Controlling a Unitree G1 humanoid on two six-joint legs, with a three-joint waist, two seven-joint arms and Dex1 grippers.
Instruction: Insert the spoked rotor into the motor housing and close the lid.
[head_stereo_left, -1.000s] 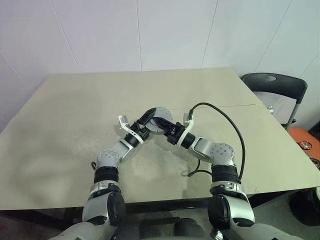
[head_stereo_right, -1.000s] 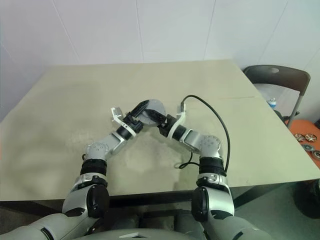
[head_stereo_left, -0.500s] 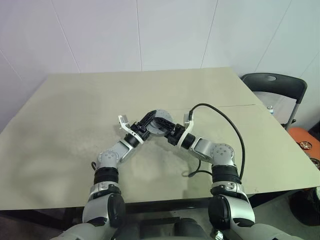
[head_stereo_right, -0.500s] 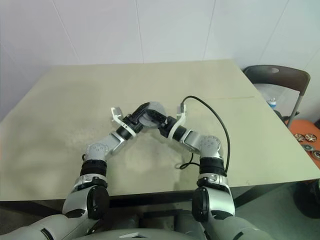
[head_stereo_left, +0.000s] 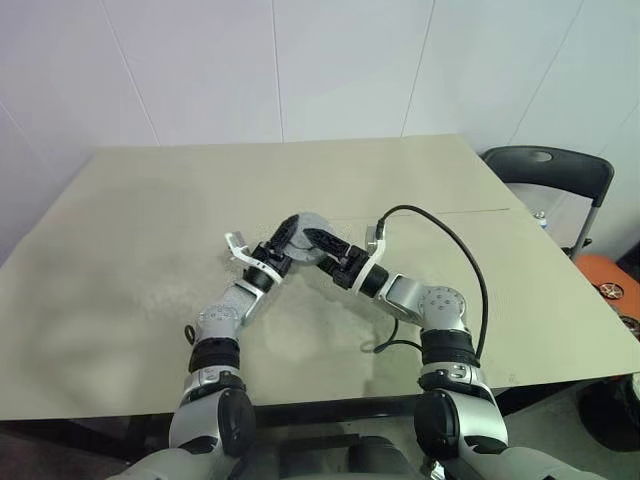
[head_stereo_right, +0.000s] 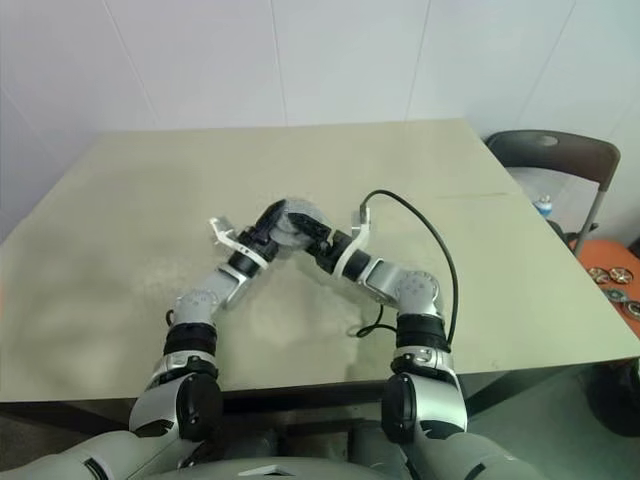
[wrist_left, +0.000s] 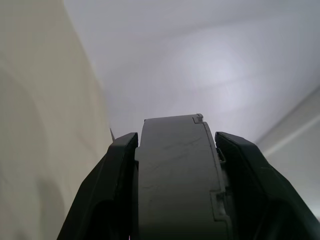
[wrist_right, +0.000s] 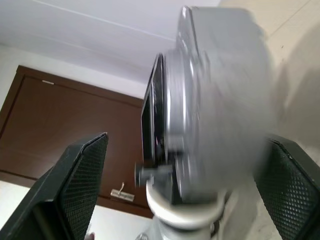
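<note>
A beige table (head_stereo_left: 140, 220) fills the head views. Above it, the left gripper (head_stereo_left: 290, 238) pinches the grey motor housing (head_stereo_left: 308, 228). In the left wrist view its fingers (wrist_left: 112, 190) clamp the rim. The right gripper (wrist_right: 180, 195) has spread wide since a second ago, letting go; next the left likely carries the assembly alone.

Both arms meet above the middle of the table (head_stereo_left: 130, 220). The left gripper (head_stereo_left: 290, 232) comes in from the left and the right gripper (head_stereo_left: 322, 246) from the right, with a round grey motor part (head_stereo_left: 304, 229) between them — held up off the tabletop. In the left wrist view that part (wrist_left: 177, 175) sits between the two fingers (wrist_left: 112, 190), touching both. A cable (head_stereo_left: 455, 250) loops over the table to the right of the arms. A chair (head_stereo_left: 555, 175) stands off the table's right edge.
</note>
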